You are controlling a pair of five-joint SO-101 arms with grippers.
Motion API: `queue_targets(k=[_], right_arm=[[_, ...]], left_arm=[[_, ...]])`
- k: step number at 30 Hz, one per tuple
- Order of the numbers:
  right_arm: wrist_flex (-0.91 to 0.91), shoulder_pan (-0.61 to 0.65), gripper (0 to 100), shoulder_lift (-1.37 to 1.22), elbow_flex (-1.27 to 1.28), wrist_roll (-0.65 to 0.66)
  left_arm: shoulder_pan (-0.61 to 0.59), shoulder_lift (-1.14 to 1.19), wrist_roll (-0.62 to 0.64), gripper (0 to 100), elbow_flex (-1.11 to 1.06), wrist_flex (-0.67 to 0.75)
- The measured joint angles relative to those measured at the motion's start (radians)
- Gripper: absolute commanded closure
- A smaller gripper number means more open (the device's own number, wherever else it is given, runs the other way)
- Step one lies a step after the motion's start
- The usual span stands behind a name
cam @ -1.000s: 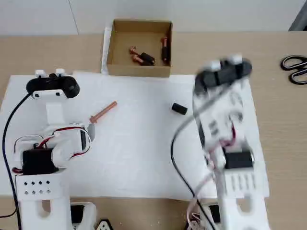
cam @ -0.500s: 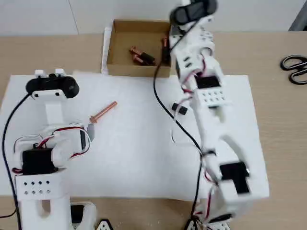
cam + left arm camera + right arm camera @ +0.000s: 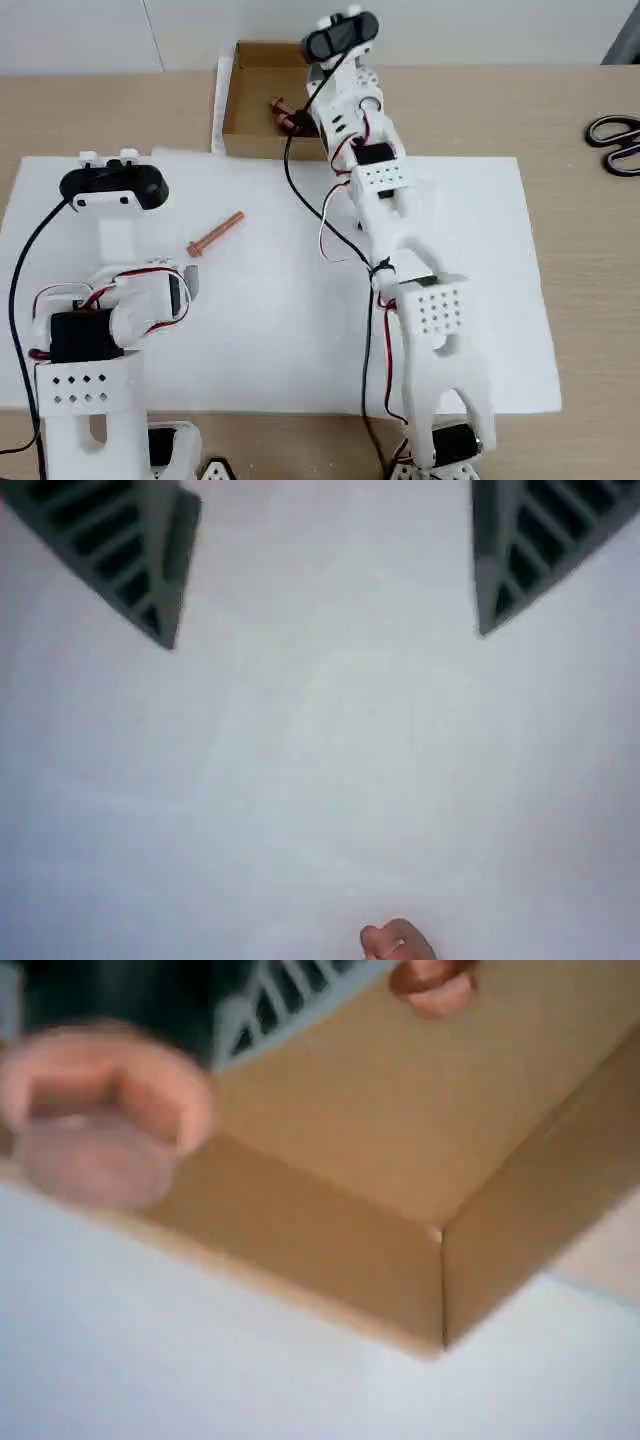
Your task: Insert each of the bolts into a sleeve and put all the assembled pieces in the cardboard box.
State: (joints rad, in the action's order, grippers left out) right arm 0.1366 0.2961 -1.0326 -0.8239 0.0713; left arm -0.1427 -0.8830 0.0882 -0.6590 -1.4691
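The cardboard box (image 3: 228, 112) stands at the back of the table with assembled pieces (image 3: 284, 112) in it. My right arm stretches over its near wall, wrist (image 3: 340, 42) above the box. In the right wrist view my right gripper (image 3: 165, 1045) is shut on an assembled piece (image 3: 100, 1110), a copper bolt head below a dark sleeve, just at the box wall (image 3: 330, 1260). A loose copper bolt (image 3: 215, 233) lies on the white sheet. My left gripper (image 3: 325, 635) hangs open over the sheet close to that bolt's end (image 3: 396, 943).
The white foam sheet (image 3: 250, 340) covers the work area. Scissors (image 3: 615, 140) lie at the far right on the wooden table. Another copper piece (image 3: 435, 985) rests on the box floor. The right arm's links and cables cross the sheet's middle.
My right arm has swung from the sheet's right side forward and left to the cardboard box, now covering the spot where a black sleeve lay. The left arm has stayed put.
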Motion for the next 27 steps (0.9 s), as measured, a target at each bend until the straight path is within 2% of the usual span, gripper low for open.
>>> queue_targets(k=[9, 16, 27], right_arm=[[0.020, 0.003, 98.2, -0.305, -0.307, 0.000], [0.107, 0.003, 79.7, -0.364, -0.423, 0.000], [0.178, 0.002, 79.8, -0.362, -0.548, 0.000]], left_arm=[[0.000, 0.000, 0.000, 82, 0.000, 0.000], [0.000, 0.000, 0.000, 82, 0.000, 0.000], [0.000, 0.000, -0.002, 82, 0.000, 0.000]])
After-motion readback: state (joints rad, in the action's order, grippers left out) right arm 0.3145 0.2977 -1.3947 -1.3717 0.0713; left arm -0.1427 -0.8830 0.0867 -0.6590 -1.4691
